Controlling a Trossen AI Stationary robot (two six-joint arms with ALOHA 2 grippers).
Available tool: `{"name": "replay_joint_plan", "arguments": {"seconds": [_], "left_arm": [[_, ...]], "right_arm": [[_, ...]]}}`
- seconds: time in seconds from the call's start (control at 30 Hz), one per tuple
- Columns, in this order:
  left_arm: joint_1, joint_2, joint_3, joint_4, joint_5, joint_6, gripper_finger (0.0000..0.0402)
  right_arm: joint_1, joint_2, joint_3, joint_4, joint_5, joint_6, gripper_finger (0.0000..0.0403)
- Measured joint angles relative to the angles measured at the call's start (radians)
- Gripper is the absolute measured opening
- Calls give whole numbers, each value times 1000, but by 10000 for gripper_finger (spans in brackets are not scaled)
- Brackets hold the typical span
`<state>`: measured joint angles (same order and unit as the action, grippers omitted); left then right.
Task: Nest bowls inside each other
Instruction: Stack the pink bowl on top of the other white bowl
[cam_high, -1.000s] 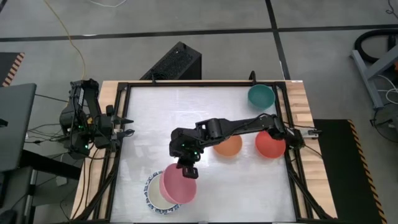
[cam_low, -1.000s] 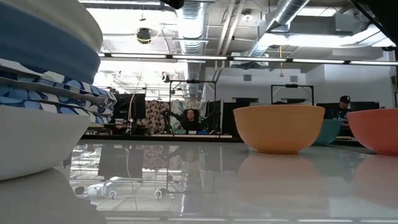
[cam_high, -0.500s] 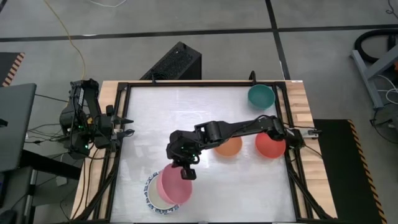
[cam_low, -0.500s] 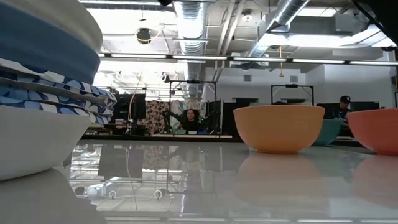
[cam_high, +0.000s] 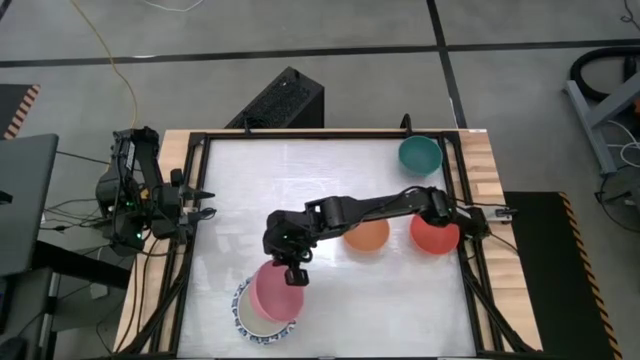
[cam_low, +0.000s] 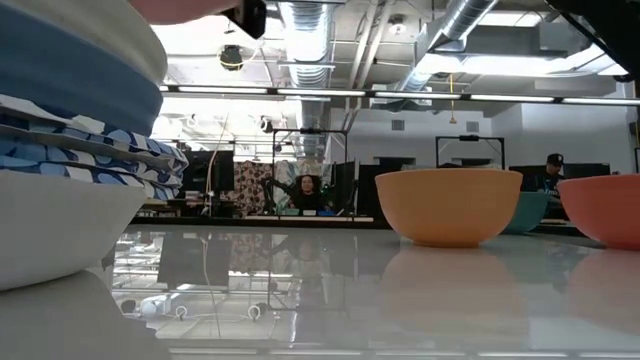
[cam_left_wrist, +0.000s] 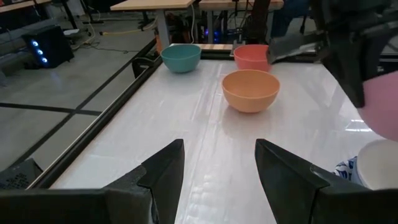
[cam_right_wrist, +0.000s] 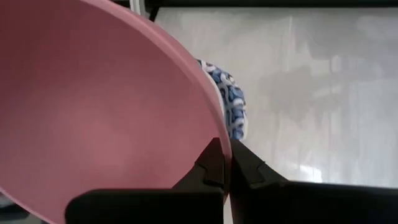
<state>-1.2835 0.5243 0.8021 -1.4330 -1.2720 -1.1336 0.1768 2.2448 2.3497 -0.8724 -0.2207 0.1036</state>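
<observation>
My right gripper is shut on a pink bowl, which hangs over a stack of nested bowls near the table's near edge. The stack shows blue-patterned rims and a plain blue band. The pink bowl's underside shows just above the stack's top. An orange bowl, a red bowl and a teal bowl rest upright on their bases at the right. My left gripper waits open at the table's left edge. My right gripper pinches the pink bowl's rim, one finger inside the bowl and one outside. The fingers come slanting down from the table's far right side. The bowl hangs mouth up over the stack; whether it touches the stack's top bowl I cannot tell.
A black frame borders the white table top. Bare table lies between the stack and the three single bowls. In the left wrist view the orange bowl, teal bowl and red bowl stand beyond my open left gripper.
My right gripper has carried the pink bowl down and a little toward the table's left edge, over the stack, rolling slightly. The bowl's underside has come into the top of the low view.
</observation>
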Motion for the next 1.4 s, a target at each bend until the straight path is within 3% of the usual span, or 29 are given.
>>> {"name": "replay_joint_plan", "arguments": {"seconds": [1.0,1.4], "left_arm": [[0,0,0,0,-4,0,187],[0,0,0,0,-4,0,187]], "right_arm": [[-3,68,6,6,-23,-35,13],[0,68,6,32,-75,-33,100]]}}
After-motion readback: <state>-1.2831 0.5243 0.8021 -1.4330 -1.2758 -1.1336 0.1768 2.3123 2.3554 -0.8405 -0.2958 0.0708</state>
